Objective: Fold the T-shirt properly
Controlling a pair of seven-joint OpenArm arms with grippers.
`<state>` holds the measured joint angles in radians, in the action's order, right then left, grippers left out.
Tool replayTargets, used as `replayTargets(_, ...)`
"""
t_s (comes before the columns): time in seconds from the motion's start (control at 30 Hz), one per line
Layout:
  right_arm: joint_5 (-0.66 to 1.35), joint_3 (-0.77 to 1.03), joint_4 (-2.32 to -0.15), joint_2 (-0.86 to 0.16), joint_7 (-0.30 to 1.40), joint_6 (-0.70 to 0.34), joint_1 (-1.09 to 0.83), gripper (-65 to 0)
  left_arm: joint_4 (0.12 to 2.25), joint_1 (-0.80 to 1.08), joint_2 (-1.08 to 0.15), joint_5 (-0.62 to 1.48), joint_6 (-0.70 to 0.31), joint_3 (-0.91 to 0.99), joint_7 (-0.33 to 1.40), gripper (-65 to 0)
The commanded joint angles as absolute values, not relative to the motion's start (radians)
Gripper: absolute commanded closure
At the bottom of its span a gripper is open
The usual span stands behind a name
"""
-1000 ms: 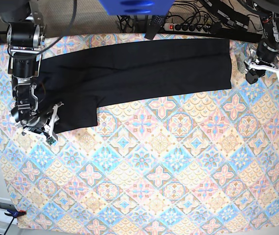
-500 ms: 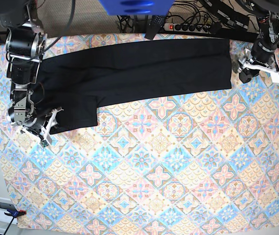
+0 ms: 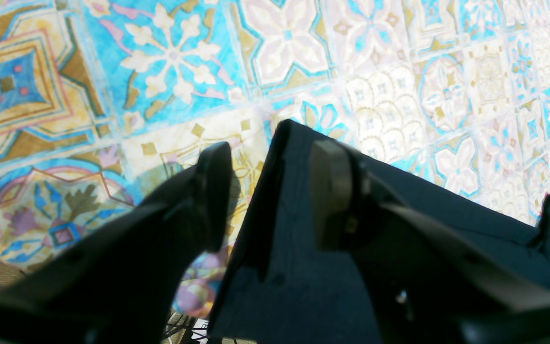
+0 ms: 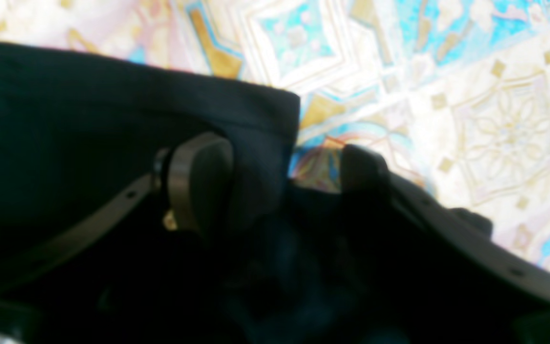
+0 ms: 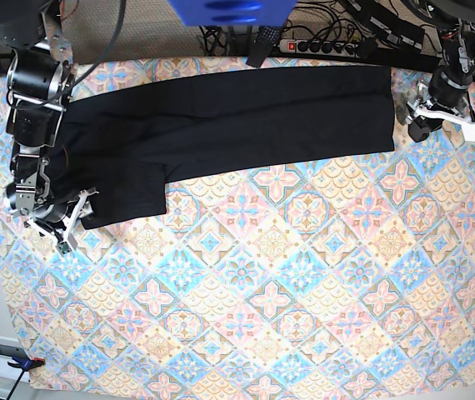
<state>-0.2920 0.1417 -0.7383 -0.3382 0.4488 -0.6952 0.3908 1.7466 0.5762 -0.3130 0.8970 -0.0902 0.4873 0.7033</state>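
Observation:
The black T-shirt [image 5: 246, 117] lies flat as a long band across the far side of the table, with a flap hanging down at its left end. My right gripper [image 5: 77, 218] is at that flap's lower left corner. In the right wrist view it [image 4: 280, 181] is open: one finger [image 4: 198, 186] is over the T-shirt [image 4: 89, 119], the other is just off its edge. My left gripper [image 5: 411, 121] is at the band's right end. It [image 3: 272, 191] is open and hovers well above the hem of the T-shirt [image 3: 284, 267], holding nothing.
A patterned tablecloth [image 5: 262, 292] covers the whole table. A power strip [image 5: 321, 46] and cables lie behind the far edge. A blue object [image 5: 229, 10] hangs at the top centre. A clamp [image 5: 21, 362] holds the near left corner.
My right gripper has slid a little left, still at the flap's corner, and its jaws have opened wider. My left gripper moved slightly toward the shirt's right edge. The shirt lies as before.

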Motion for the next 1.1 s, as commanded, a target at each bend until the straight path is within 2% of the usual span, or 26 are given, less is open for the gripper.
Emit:
replayTargets(0.0, -0.285, 0.124, -0.753, -0.351, 0.433, -0.698, 0.418, -38.2, 1.765, 0.578, -0.325, 0.905, -0.096, 0.495, 0.687, -27.2)
replayTargets(0.23, -0.285, 0.087, -0.74, -0.348, 0.433, -0.698, 0.417, -38.2, 1.765, 0.578, -0.325, 0.905, -0.096, 0.495, 0.687, -27.2)
replayTargets(0.57, -0.285, 0.094, -0.591, -0.348, 0.43, -0.698, 0.421, -36.8, 1.765, 0.578, -0.325, 0.905, -0.096, 0.498, 0.687, -27.2)
replayTargets(0.7, -0.283, 0.096, -0.591, -0.348, 0.433, -0.698, 0.421, -28.1, 1.765, 0.578, -0.325, 0.905, -0.096, 0.496, 0.687, -27.2)
replayTargets(0.83, -0.272, 0.097, -0.595, -0.348, 0.433, -0.698, 0.417, -14.7, 1.765, 0.578, -0.325, 0.905, -0.096, 0.496, 0.687, -27.2)
replayTargets(0.93, -0.17, 0.097, -0.611, -0.351, 0.433, -0.698, 0.417, -3.3, 1.765, 0.578, -0.325, 0.905, -0.096, 0.496, 0.687, -27.2)
replayTargets(1.0, -0.082, 0.093, -0.688, -0.351, 0.443, -0.698, 0.415, -0.1, 1.765, 0.578, -0.325, 0.905, -0.096, 0.496, 0.687, -27.2)
replayTargets(1.07, -0.016, 0.094, -0.786, -0.352, 0.498, -0.698, 0.372, -0.2, 1.765, 0.578, -0.325, 0.905, -0.096, 0.496, 0.687, -27.2)
